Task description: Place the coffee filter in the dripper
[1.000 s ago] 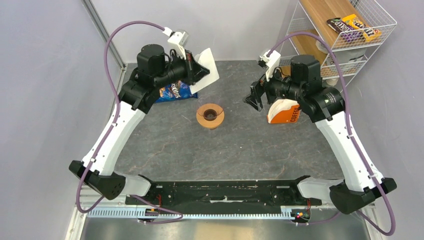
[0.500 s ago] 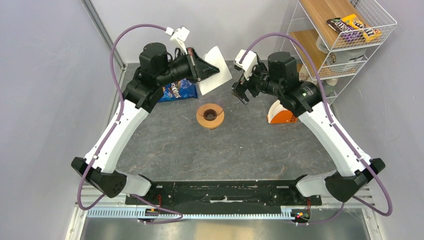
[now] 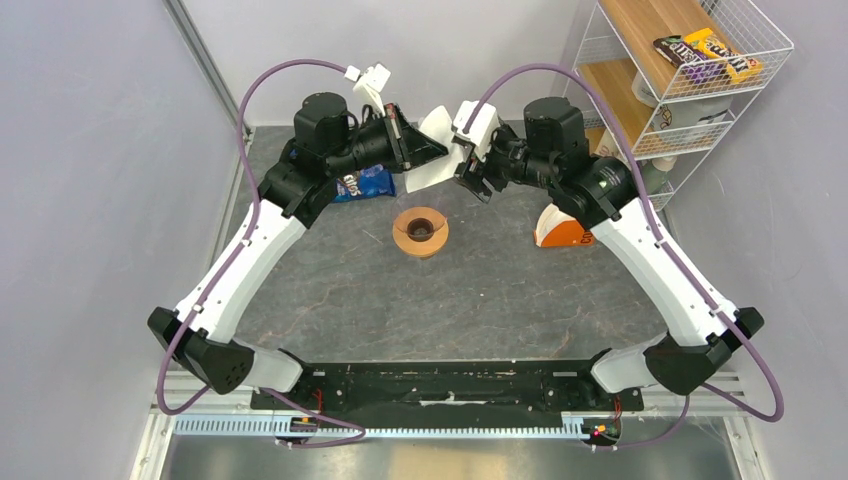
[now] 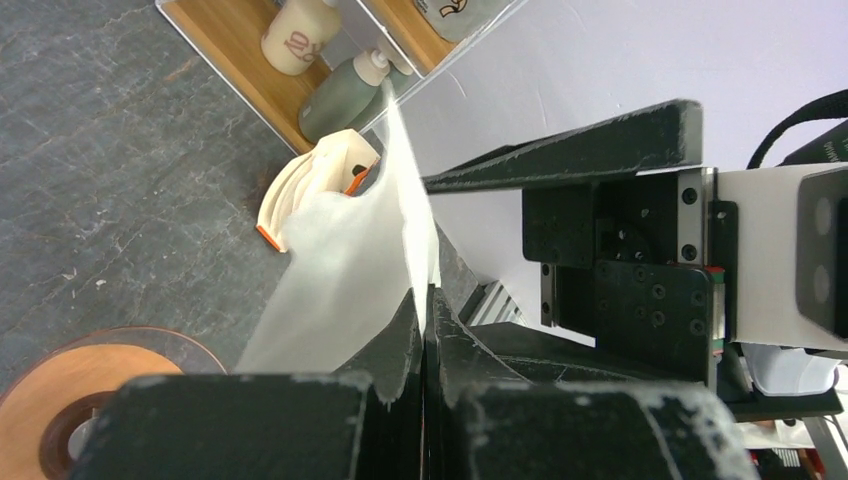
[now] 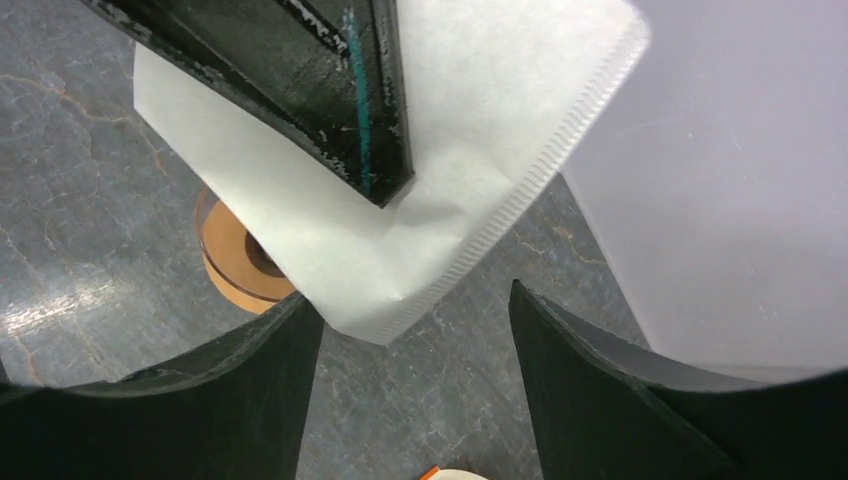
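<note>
My left gripper (image 3: 437, 152) is shut on the white paper coffee filter (image 3: 436, 128) and holds it in the air behind and above the orange dripper (image 3: 420, 231), which stands on the table. In the left wrist view the filter (image 4: 350, 265) is pinched flat between my closed fingers (image 4: 400, 345), with the dripper (image 4: 80, 395) at lower left. My right gripper (image 3: 468, 180) is open and close to the filter's right side. In the right wrist view the filter's ribbed corner (image 5: 450, 210) hangs just ahead of the gap between my open fingers (image 5: 260, 380); the dripper (image 5: 232, 262) lies below it.
The orange-and-white coffee pack (image 3: 562, 230) stands right of the dripper under the right arm. A blue snack bag (image 3: 366, 185) lies under the left arm. A wire rack (image 3: 700, 70) with boxes and bottles stands at the back right.
Both grippers have moved toward each other at the back centre. The left one carried the filter rightward; the right one moved left and came up to the filter.
</note>
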Controlling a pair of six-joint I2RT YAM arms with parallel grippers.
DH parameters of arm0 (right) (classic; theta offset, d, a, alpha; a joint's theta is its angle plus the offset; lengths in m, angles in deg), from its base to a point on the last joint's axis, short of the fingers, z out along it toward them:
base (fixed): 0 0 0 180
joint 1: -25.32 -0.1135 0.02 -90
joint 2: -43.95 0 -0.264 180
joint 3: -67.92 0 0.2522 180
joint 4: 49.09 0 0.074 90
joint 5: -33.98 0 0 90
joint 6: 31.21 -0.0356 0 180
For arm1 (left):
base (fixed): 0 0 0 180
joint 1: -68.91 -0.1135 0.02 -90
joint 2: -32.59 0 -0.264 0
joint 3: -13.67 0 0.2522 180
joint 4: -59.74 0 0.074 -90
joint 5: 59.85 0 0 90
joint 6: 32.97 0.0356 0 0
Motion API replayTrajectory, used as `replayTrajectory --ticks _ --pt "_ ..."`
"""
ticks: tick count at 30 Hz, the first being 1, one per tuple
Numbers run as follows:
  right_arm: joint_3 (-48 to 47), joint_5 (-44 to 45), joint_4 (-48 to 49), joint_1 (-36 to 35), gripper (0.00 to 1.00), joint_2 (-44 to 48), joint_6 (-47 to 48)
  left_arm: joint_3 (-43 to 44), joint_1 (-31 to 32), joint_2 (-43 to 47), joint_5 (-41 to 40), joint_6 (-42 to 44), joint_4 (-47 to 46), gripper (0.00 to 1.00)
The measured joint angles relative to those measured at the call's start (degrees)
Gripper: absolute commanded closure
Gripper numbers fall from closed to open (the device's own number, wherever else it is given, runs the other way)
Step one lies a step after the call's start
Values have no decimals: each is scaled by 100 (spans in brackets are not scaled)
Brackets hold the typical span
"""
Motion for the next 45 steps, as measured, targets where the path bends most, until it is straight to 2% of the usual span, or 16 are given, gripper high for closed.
replayTrajectory --ticks 1,4,6,11,15,18,23,32,39,40,43,45 --pt "-7 -15 -39 -4 28 -11 13 -7 2 -2 2 -15 -22 98" --pt "-15 -46 -144 -15 9 -52 55 -13 2 -4 17 -37 -79 98" --pt "-22 -42 -223 -22 7 -87 92 -15 0 -4 72 -48 -116 98" --pt "-22 22 -343 -24 13 -107 157 -68 2 -4 267 -105 -162 98" --pt "-24 20 -361 -24 13 -107 197 -90 2 -4 358 -142 -160 98" --pt "-35 22 -367 -24 21 -109 234 -90 2 -4 411 -166 -166 97" --pt "-101 15 -415 -28 37 -140 291 -90 2 -4 437 -190 -208 89" --pt "-109 -20 -435 -31 40 -173 302 -203 2 -4 601 -302 -286 66" --pt "-109 -149 -452 -31 47 -173 299 -240 2 -4 680 -378 -417 82" --pt "-109 -155 -452 -31 45 -173 302 -243 2 -4 706 -382 -433 85" --pt "-109 -168 -455 -31 16 -173 304 -260 2 -4 745 -385 -466 93" --pt "-109 -149 -472 -31 8 -164 337 -269 2 -7 765 -380 -444 98"
